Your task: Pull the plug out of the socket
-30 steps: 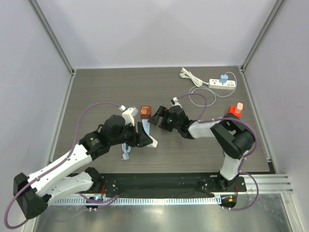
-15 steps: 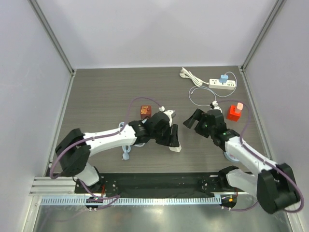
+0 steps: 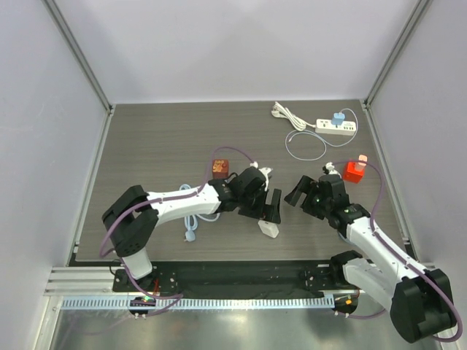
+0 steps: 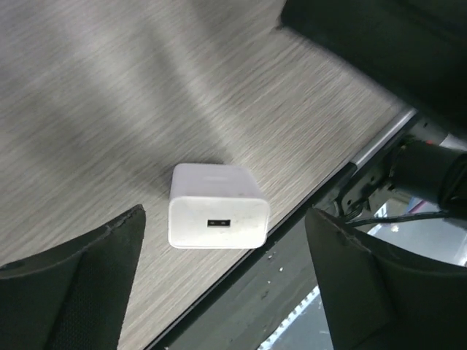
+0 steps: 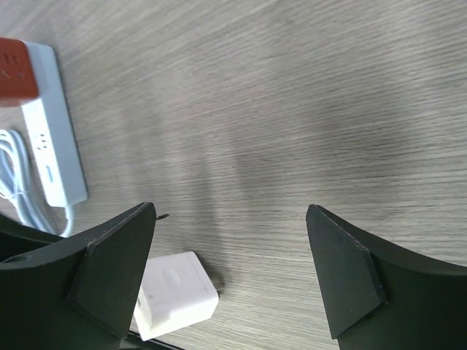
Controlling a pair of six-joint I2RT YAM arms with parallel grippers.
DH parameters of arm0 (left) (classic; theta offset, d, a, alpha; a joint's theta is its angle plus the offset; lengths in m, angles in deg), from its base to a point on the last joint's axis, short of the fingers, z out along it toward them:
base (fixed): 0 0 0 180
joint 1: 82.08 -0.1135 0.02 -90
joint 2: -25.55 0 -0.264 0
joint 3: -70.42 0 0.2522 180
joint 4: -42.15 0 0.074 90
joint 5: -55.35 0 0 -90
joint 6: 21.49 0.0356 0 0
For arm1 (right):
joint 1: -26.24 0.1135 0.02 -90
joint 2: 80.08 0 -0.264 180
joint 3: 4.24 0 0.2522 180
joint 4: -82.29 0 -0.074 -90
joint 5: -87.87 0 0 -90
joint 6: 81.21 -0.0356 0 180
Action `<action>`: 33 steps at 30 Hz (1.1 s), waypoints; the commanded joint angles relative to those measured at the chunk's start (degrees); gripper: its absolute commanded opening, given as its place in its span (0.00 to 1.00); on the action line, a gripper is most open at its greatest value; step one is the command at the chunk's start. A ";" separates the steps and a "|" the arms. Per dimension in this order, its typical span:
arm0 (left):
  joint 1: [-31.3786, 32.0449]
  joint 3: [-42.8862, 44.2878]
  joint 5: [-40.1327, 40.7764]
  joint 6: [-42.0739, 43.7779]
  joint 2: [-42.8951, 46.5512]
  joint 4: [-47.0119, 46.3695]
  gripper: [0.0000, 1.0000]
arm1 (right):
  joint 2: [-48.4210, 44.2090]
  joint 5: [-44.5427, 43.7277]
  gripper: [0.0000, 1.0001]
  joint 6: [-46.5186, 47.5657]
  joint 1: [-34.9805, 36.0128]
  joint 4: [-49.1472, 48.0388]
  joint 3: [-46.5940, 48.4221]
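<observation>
**Charger loose on the surface, both claws wide**

The white charger (image 4: 217,206) lies flat on the surface (image 3: 160,146), close to its near edge. Its port faces the left wrist camera. The left claw (image 3: 264,214) hangs over it, spread wide. The two dark fingers (image 4: 80,284) stand on either side of the charger with bare wood between each of them and it, so the claw holds nothing.

The blue cable (image 3: 191,232) lies apart from the charger. It sits further left on the surface, coiled partly under the left arm, with one end near the front edge.

The right claw (image 5: 230,211) is just to the right of the left one. It is also spread wide, and wood grain and the charger show between its fingers. In its wrist view the charger sits low and left, beside one finger and clear of it.

At the far right of the surface a white power strip (image 3: 336,128) lies with its cord looped beside it, and a light-blue plug (image 3: 338,117) stands in it. A red block (image 3: 355,170) stands nearer, beyond the right arm. A small brown cube (image 3: 220,168) sits near the middle, just behind the left arm.
</observation>
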 commanded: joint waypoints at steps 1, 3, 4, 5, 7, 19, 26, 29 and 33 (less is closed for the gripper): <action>-1.57 5.31 5.18 4.49 4.03 3.89 0.93 | 1.38 0.56 0.90 2.57 -0.12 -0.36 1.29; -3.40 9.43 8.79 6.61 4.74 10.74 0.96 | 2.69 1.00 0.90 3.09 -0.21 -1.33 1.55; -4.11 12.32 10.55 8.71 4.91 13.29 0.96 | 3.14 1.26 0.90 3.27 -0.30 -1.68 1.64; -4.90 13.48 15.00 10.29 5.00 17.32 0.97 | 4.10 2.31 0.90 3.36 -0.21 -2.90 1.81; -7.80 15.68 18.89 12.85 5.44 20.94 1.00 | 5.07 3.28 0.90 3.53 -0.21 -4.05 1.90; -24.42 30.97 21.90 24.37 -4.48 36.87 1.00 | 11.31 7.51 0.89 2.22 0.93 -10.38 3.75; -24.51 31.95 17.68 21.65 -9.85 32.48 1.00 | 14.47 5.31 0.89 0.28 5.85 -13.37 4.28; -24.51 30.81 17.33 21.21 -10.12 30.02 0.99 | 16.49 3.56 0.89 -0.95 9.18 -15.12 4.28; -24.51 30.63 16.37 21.38 -12.31 28.61 0.91 | 22.01 1.62 0.89 -2.35 14.54 -18.18 6.03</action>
